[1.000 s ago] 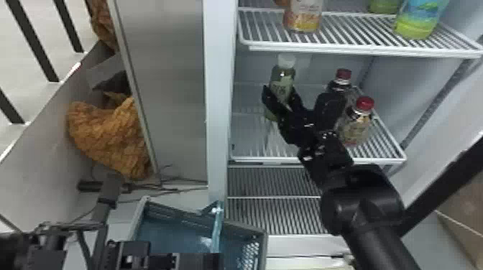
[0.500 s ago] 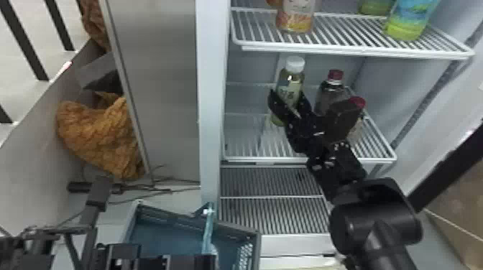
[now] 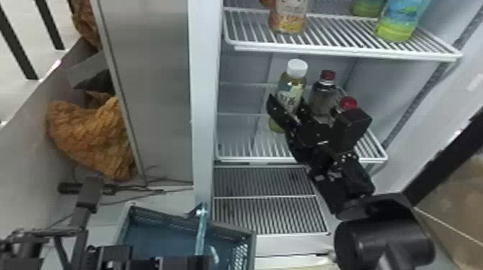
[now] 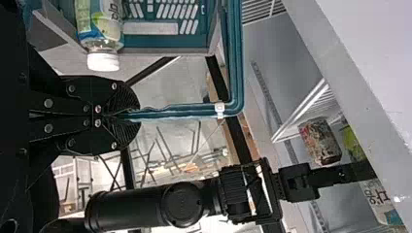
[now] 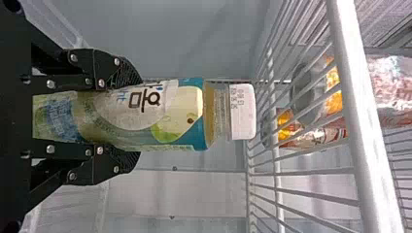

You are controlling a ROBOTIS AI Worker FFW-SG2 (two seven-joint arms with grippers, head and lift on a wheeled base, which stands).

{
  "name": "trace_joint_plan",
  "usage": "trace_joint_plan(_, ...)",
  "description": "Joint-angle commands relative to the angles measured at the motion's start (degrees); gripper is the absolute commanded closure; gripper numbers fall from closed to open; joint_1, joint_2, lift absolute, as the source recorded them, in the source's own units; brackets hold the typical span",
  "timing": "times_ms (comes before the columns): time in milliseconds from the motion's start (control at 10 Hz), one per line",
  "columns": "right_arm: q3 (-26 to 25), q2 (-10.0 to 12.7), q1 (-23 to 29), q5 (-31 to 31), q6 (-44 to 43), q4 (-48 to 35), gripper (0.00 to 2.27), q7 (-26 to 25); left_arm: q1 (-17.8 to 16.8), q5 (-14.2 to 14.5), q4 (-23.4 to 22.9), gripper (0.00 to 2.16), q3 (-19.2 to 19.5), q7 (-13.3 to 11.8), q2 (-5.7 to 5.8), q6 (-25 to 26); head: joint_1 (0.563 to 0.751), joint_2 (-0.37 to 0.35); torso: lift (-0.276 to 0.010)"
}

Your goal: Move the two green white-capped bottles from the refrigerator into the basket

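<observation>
In the head view, my right gripper [image 3: 287, 107] is inside the refrigerator, shut on a green white-capped bottle [image 3: 297, 80]. The right wrist view has this bottle [image 5: 180, 114] squeezed between both fingers of the right gripper [image 5: 128, 116], its cap pointing away from the palm. My left gripper [image 3: 201, 262] is at the bottom of the head view by the basket [image 3: 253, 247]. In the left wrist view the left gripper [image 4: 131, 115] is shut on the handle of the basket [image 4: 234, 58]; another white-capped bottle [image 4: 103, 36] lies in that basket.
Two red-capped bottles [image 3: 323, 93] [image 3: 348, 104] stand close by the right gripper. Above is a wire shelf [image 3: 345, 50] holding an orange-labelled bottle [image 3: 289, 18] and a blue-green bottle [image 3: 400, 21]. The refrigerator's side frame [image 3: 203, 107] rises behind the basket.
The right gripper has kept hold of the bottle and brought it slightly rightward and nearer in the refrigerator. The head view has shifted a little; the left gripper stays at the basket.
</observation>
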Motion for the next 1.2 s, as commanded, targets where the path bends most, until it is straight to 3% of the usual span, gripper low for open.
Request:
trace_joint_plan(0,-0.5,0.0,2.5,-0.5,1.9,-3.7,0.96,0.6,0.0,0.1,0.1,1.18,0.2,0.0,0.00,0.0,0.695,-0.148,-0.263)
trace_joint_plan(1100,-2.3,-0.9,22.4,-6.7,23.3,-35.5,0.96,7.4,0.0,-0.2,0.0,1.18,-0.1,0.0,0.27,0.0,0.695,-0.094,-0.263)
